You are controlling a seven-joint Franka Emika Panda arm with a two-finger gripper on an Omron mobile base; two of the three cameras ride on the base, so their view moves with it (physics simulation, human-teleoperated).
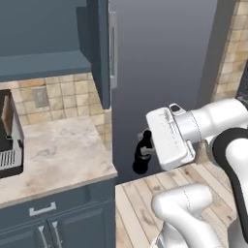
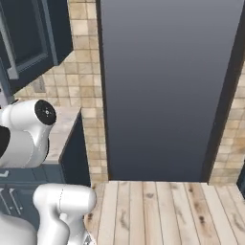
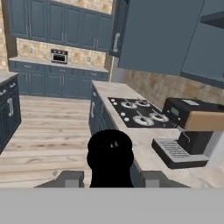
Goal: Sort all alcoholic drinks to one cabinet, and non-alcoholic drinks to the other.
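Gripper (image 3: 110, 179) clamped on the small black cola bottle (image 3: 110, 158), rounded cap end-on and glossy between two grey fingertips (image 3: 70, 178). From the left base view, same dark bottle (image 1: 142, 154) hanging off the boxy white hand, out past the bench (image 1: 58, 150) corner over pale wood-plank floor (image 1: 140, 203). Bench top mottled beige stone over slate-blue cabinet doors. Further along: black glass cooktop (image 3: 138, 111) with round burners, blocky black coffee machine (image 3: 190, 131), tan tiled backsplash (image 3: 157, 87).

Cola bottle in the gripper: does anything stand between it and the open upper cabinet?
Yes. The cabinet's open door juts out between the cola bottle, held lower right by the gripper, and the cabinet shelf.
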